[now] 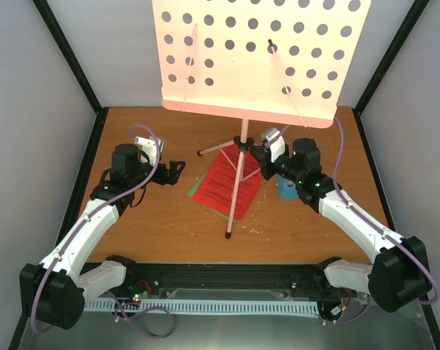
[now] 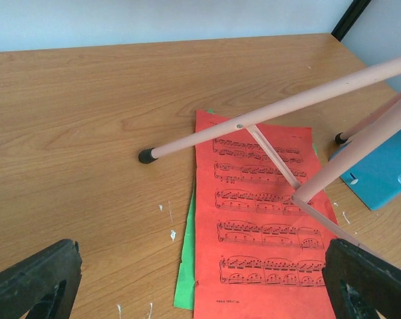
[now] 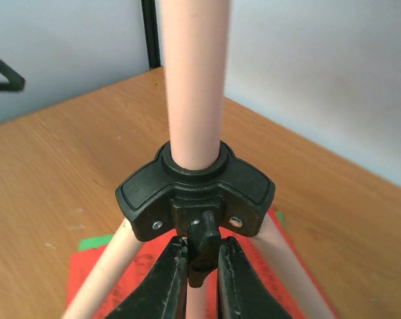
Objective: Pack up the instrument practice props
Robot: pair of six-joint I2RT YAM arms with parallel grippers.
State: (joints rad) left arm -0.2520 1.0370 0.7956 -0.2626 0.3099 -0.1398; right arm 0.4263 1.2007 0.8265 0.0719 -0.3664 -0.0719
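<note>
— From above, how do the tools stand?
— The left gripper hangs over bare table, left of the red page, touching nothing. How wide its jaws are I cannot tell from here. The right gripper reaches in from the right to the music stand, at the black hub where the legs meet. Its fingertips are lost against that hub.
— And the props?
— The stand is upright mid-table, with its hole-punched desk cut off at the top edge. The red page lies under the legs, on the green page, of which only a sliver shows. The blue metronome is mostly hidden behind the right arm.
— The arms?
— The right arm and the left arm each fold at a low elbow by a near corner. Their forearms run far and inward.
— The left wrist view?
— The jaws are wide apart and empty, and only the finger ends show, at the lower corners. Between them lies the red page, with green peeking out on its left and a leg crossing above. The metronome is cut off at the right edge.
— The right wrist view?
— The fingers are narrow, pinching the small black knob on the hub. The pole rises blurred and is cut off at the top.
</note>
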